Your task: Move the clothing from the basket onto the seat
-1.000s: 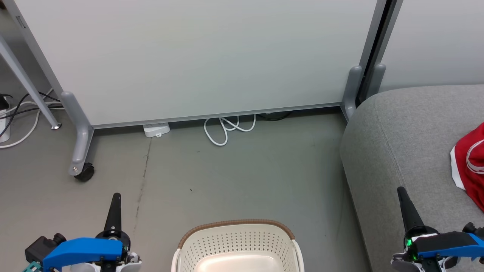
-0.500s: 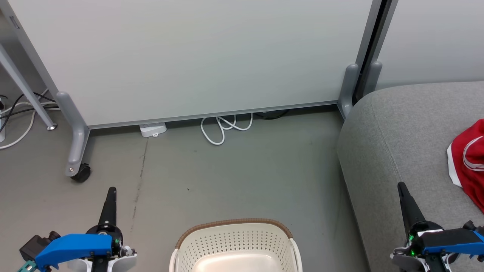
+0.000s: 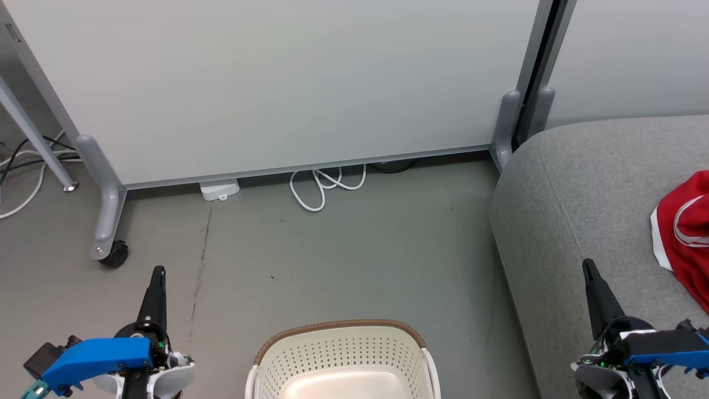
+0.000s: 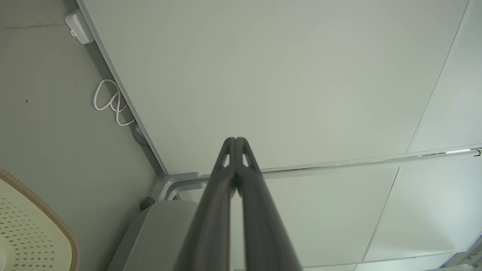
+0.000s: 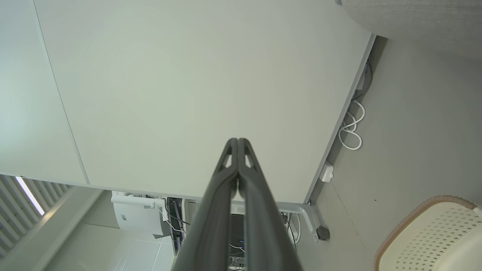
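Observation:
The cream perforated basket (image 3: 340, 354) with a brown rim stands on the floor at the bottom centre of the head view; the part of its inside that I see holds nothing. Red clothing (image 3: 687, 230) with white trim lies on the grey seat (image 3: 581, 199) at the right edge. My left gripper (image 3: 158, 272) is shut and empty, to the left of the basket. Over the seat's front edge, my right gripper (image 3: 586, 265) is shut and empty too. The wrist views show each pair of fingers (image 4: 235, 141) (image 5: 238, 142) pressed together, with the basket's rim (image 4: 45, 214) (image 5: 425, 209) at a corner.
A pale partition panel (image 3: 277, 83) on grey wheeled feet (image 3: 108, 221) stands ahead. A coiled white cable (image 3: 324, 185) and a white power box (image 3: 220, 189) lie at its base. More cables (image 3: 22, 177) lie at the far left. Bare grey floor separates basket and panel.
The whole head view has drifted left and slightly up, so the camera has moved. Both grippers stay shut; the left one sits a little higher and further left in the picture.

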You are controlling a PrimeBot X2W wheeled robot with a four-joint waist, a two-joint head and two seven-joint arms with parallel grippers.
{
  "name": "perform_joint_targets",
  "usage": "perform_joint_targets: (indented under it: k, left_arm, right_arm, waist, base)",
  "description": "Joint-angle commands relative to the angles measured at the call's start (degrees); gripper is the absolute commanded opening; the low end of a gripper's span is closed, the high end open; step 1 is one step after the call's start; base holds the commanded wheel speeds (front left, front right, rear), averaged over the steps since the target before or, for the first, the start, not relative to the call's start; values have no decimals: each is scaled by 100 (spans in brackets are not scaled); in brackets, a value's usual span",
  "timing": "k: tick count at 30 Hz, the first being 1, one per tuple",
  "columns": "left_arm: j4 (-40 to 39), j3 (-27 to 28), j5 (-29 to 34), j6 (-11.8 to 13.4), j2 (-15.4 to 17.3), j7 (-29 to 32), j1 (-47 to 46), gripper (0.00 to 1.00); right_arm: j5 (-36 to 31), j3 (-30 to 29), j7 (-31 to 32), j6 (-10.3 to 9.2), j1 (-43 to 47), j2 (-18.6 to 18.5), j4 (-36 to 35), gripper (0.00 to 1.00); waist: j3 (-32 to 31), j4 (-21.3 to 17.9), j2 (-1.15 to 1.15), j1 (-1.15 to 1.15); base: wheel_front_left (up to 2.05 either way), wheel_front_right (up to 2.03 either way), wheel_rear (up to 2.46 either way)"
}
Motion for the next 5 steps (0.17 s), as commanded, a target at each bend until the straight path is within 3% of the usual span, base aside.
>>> perform_joint_targets:
  k: [1,5]
  left_arm:
    - [-42,45,-119,-9,7,49,-108,0]
    - [-60,79,-269,-9,-1,90,-130,0]
  right_arm:
    - [148,-11,25,6,-86,-36,-26,0]
    - [303,-13,68,6,-117,-37,-27,0]
  waist:
    - [4,-8,0,0]
    - [11,-25,0,0]
  base:
    - [0,0,0]
    - [0,0,0]
